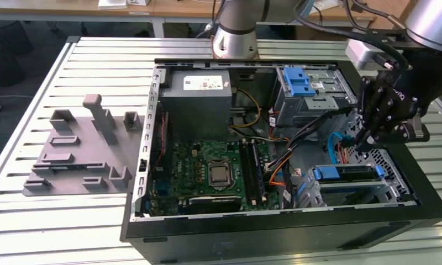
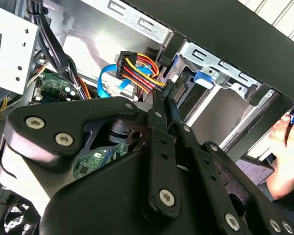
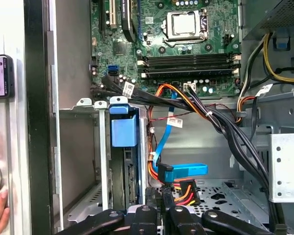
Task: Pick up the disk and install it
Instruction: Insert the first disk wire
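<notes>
A green motherboard is seen inside the black computer case. Beside the motherboard, a blue latch is carried on a silver cage. The black claw is shown above orange, yellow and black cables.

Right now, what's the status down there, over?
Gripper shut, low inside case. Disk sitting in drive cage. Coloured cables crowd the fingertips.

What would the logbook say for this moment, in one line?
gripper | inside computer case, at coloured-wire plug | disk: in drive bay, blue rails showing
</notes>
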{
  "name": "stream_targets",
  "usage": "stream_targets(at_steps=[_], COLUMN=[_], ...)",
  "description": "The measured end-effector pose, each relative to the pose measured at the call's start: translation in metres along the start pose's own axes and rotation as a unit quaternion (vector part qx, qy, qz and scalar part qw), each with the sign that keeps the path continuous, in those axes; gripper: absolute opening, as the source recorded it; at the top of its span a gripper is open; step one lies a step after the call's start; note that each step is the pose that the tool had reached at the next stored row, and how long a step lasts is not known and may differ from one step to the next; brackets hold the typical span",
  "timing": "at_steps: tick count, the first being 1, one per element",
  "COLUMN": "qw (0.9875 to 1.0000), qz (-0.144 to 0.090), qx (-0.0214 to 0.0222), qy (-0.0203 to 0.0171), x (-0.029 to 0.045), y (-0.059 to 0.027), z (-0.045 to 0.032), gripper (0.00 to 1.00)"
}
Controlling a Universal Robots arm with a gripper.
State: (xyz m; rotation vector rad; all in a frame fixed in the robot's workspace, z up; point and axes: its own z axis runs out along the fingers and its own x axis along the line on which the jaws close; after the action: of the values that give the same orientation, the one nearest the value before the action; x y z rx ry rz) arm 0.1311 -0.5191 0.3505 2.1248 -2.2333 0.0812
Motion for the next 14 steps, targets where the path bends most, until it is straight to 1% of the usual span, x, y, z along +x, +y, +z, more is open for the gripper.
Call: stream_targets(at_steps=[6, 11, 14], qw=[1.0, 0.9999, 0.9999], qz=[-0.002, -0.004, -0.005], qx=[0.0004, 0.0049, 0.0057], qy=[-0.0043, -0.0076, -0.0098], x=[0.007, 0.0107, 0.0116], y=[-0.0003, 0.0015, 0.0017], z=[0.0011, 0.002, 0.0022], gripper=[0.16, 0.16, 0.16])
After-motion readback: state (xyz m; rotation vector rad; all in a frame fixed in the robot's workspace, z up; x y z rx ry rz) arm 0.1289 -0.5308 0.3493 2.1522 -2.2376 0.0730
